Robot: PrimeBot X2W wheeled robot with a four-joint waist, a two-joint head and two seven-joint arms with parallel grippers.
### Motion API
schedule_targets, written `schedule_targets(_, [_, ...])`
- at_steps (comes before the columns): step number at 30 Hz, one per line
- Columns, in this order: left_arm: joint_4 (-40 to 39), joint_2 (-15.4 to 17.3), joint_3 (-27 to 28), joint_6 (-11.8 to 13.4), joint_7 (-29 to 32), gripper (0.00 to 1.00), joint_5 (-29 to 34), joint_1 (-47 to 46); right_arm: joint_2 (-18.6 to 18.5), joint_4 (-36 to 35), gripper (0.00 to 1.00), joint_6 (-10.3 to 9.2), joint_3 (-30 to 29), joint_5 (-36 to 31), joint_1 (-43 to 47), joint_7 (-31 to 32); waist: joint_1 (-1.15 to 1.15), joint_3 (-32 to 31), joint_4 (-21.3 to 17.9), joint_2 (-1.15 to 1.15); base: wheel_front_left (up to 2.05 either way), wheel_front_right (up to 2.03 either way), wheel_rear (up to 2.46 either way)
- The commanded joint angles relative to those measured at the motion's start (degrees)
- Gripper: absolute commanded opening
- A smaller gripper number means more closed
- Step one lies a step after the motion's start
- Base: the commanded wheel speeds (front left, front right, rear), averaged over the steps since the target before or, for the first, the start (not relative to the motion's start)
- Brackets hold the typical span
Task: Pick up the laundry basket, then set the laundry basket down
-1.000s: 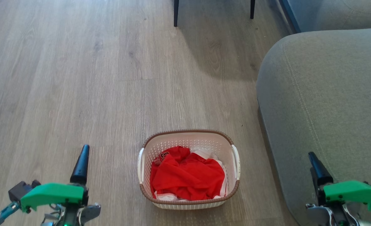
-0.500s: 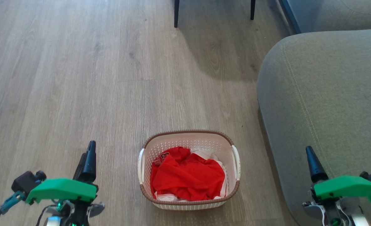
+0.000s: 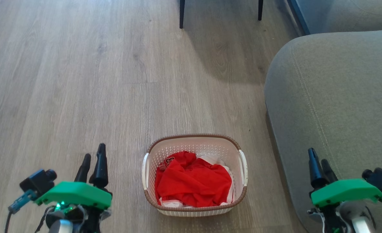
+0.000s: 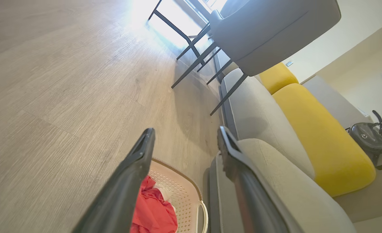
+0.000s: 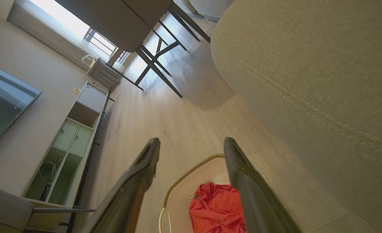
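Wood floor (image 3: 81, 81): laundry basket (image 3: 194, 145) between left gripper (image 3: 94, 151) and right gripper (image 3: 317, 155), both parted, empty.

place: home living room | evidence: grey sofa (image 3: 333, 97), wall TV (image 5: 3, 106), wood floor (image 3: 81, 81)

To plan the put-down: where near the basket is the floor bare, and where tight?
Bare floor spreads left of the laundry basket and ahead of it, up to the chair legs. Tight on its right: only a narrow strip before the grey sofa.

left end effector (image 3: 93, 150): moved inward | right end effector (image 3: 317, 155): moved inward
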Motion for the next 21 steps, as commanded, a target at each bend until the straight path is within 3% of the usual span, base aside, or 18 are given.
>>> schedule_targets(1, [-2.40,0.89,0.20,0.50,-0.81,1.00,2.50,-1.49,-0.59,-2.35,1.00,0.05,1.24,-2.53,-2.08,-1.08,0.00,0.01,0.02,0.00,0.00,0.00,0.00])
schedule_targets(21, [-3.05,2.94,-3.65,4.45,-4.00,1.00,16.91,-0.35,-0.71,-2.03,1.00,0.06,3.90,-16.85,-2.10,-4.27,0.00,0.11,0.09,0.00,0.00,0.00,0.00])
